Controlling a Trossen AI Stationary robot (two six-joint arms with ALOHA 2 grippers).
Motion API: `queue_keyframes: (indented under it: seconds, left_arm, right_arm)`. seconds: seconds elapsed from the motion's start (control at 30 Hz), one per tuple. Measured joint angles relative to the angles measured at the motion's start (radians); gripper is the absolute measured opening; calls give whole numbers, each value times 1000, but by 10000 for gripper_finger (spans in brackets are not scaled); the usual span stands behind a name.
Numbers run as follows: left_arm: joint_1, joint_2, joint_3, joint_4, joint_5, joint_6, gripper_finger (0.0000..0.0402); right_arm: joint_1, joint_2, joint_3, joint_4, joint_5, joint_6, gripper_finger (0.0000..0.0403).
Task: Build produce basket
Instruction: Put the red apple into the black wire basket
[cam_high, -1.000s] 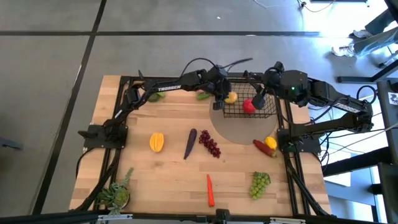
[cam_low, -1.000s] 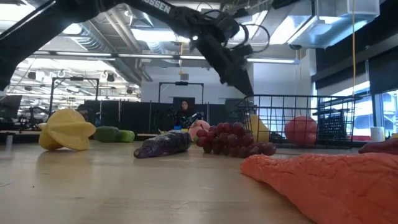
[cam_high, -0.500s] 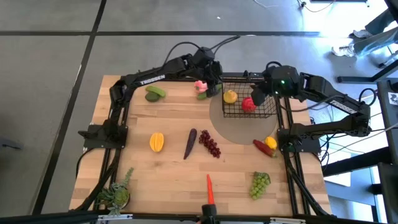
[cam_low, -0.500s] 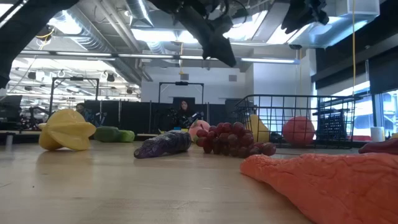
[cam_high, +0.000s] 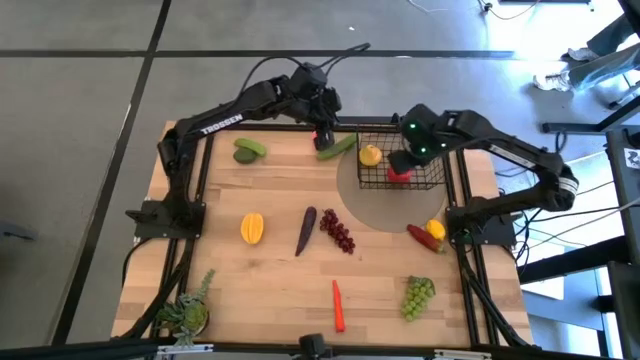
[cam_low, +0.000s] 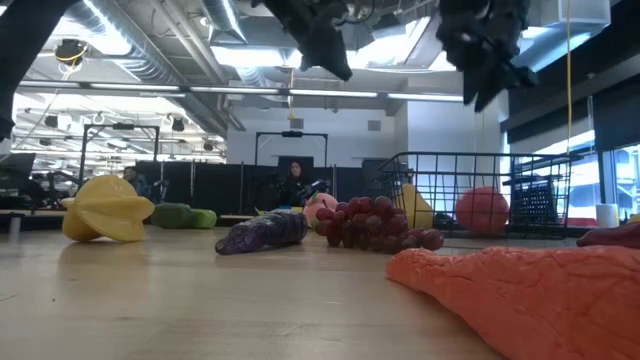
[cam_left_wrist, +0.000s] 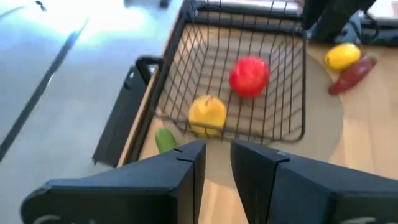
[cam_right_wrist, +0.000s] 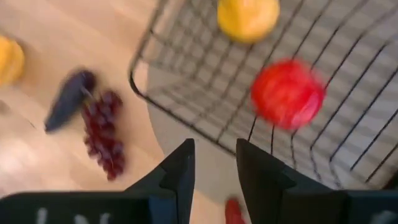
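Basket at table's far side holds a yellow fruit and red fruit; left gripper beside it and right gripper above it, both slightly open, empty.

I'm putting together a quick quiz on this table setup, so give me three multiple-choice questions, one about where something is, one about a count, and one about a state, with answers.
1. Where does the carrot lie?
A. In the basket
B. On the table's near edge, between the potted plant and the green grapes
C. Beside the starfruit

2. How many pieces of produce are in the wire basket?
A. Two
B. Four
C. None

3. What is the left claw holding?
A. The eggplant
B. The lemon
C. Nothing

Answers:
1. B, the high view shows it low on the board, plant to one side, green grapes to the other.
2. A, only a yellow fruit and a red fruit sit inside.
3. C, the left wrist view shows an empty gap between its fingers.
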Motion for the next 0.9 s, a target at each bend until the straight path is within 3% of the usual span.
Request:
queue_keyframes:
  seconds: [0.23,0.43,0.9]
  left_arm:
    - [0,-23,0,4,-9,-1,65]
    - [0,-22,0,-9,-9,-23,65]
    - [0,-22,0,-6,-10,-18,65]
  right_arm:
    - [-48,77,-103,41,-31,-20,112]
    - [-97,124,-204,187,-55,-47,112]
    - [-182,171,-305,331,-68,-61,112]
